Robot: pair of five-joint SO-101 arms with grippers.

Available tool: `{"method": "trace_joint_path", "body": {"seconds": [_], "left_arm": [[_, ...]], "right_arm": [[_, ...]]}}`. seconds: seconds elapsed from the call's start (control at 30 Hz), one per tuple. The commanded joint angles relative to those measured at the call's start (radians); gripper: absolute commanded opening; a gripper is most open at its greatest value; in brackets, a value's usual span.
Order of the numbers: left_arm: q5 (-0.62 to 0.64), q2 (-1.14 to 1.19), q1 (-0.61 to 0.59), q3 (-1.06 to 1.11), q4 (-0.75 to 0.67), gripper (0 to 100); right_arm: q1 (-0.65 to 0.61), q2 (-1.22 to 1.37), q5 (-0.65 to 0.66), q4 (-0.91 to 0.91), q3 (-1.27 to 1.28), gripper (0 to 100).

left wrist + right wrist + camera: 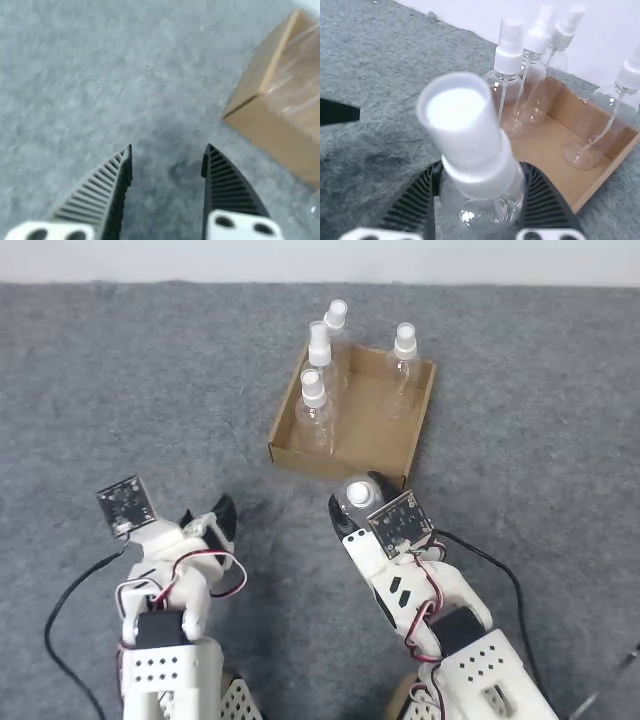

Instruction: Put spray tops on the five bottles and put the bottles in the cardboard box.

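Right claw (482, 200) is clamped on the fifth bottle (470, 145), one finger on each side of the clear body, and the white spray top is already on it. That bottle is outside the cardboard box (300, 458), just beside the box's near wall at the corner closest to the right arm; can't tell if it's touching the desk (120, 370) or held off it. Left claw (167, 155) has its fingers spread apart with nothing between them, sitting over the bare grey desk a bit off from the box's other near corner. Inside the box there are four bottles standing upright with spray tops on: three (315, 410) lined up along one side, and one (403, 360) on the opposite side.
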Motion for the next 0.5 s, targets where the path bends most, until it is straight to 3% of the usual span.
{"method": "trace_joint_path", "body": {"seconds": [0.0, 0.17, 0.27, 0.47], "left_arm": [[-0.009, -0.015, -0.017, -0.012, 0.089, 21], [-0.023, -0.015, -0.012, -0.012, 0.095, 21], [-0.1, -0.015, -0.017, -0.012, 0.091, 19], [-0.284, -0.015, -0.012, -0.013, 0.084, 1]], "right_arm": [[0.015, -0.028, -0.012, -0.016, -0.035, 1.3], [0.015, -0.027, -0.012, -0.016, -0.035, 1.3], [0.015, -0.027, -0.012, -0.016, -0.035, 1.3], [0.015, -0.027, -0.011, -0.015, -0.029, 1.3]]}}
